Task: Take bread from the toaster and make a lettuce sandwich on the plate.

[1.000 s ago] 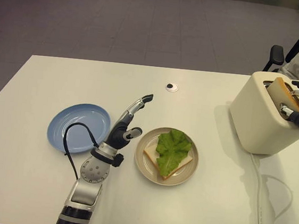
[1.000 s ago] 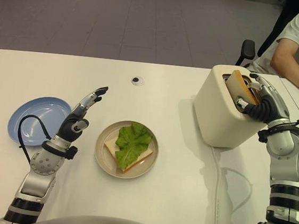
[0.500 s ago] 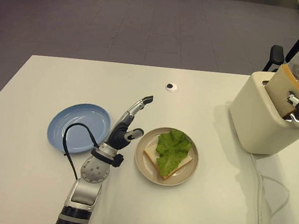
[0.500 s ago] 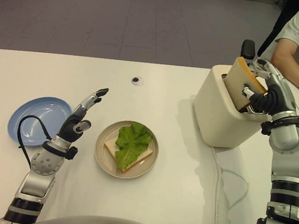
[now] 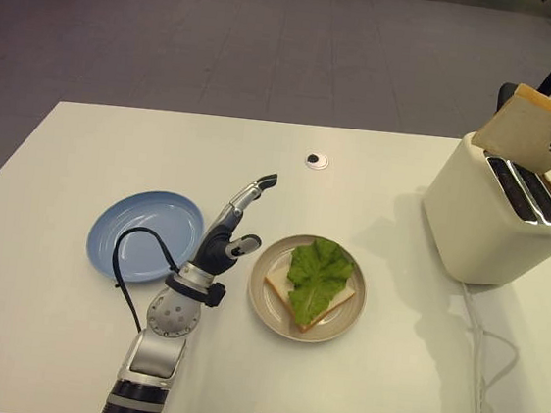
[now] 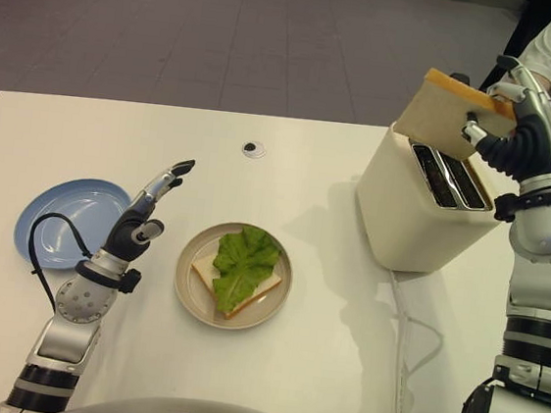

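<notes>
1. White table (image 5: 64, 342). Carries every item below except the toast slice and the hands.

2. Toaster (image 6: 403, 215), cream, two-slot, at the table's right side. Both slots look empty. Its pale cord (image 6: 403, 348) trails toward the near edge.

3. Blue plate (image 5: 142, 212), left of centre, with nothing on it.

4. Beige plate (image 5: 348, 318), centre, just right of the blue plate. It holds items 6 and 7.

5. Toast slice (image 6: 442, 121), the task's thing. It is in the air above the toaster, clear of the slots and tilted, well apart from the beige plate. Judged light, fairly stiff, dry and crumbly, so a hard squeeze would likely crack or dent it. Best held by opposite crust edges, leaving the flat face free to go down on the lettuce.

6. Lettuce leaf (image 6: 241, 257), lying across item 7. Judged limp and easily shifted.

7. Bottom bread slice (image 6: 256, 293), flat on the beige plate.

8. Right hand (image 6: 525, 134), clamped on the toast slice's right-hand edge.

9. Left hand (image 6: 141, 222), fingers extended and holding nothing, between the two plates. A black cable (image 5: 127, 260) loops beside its wrist.

10. Small round disc (image 5: 317, 160), far centre of the table.
</notes>
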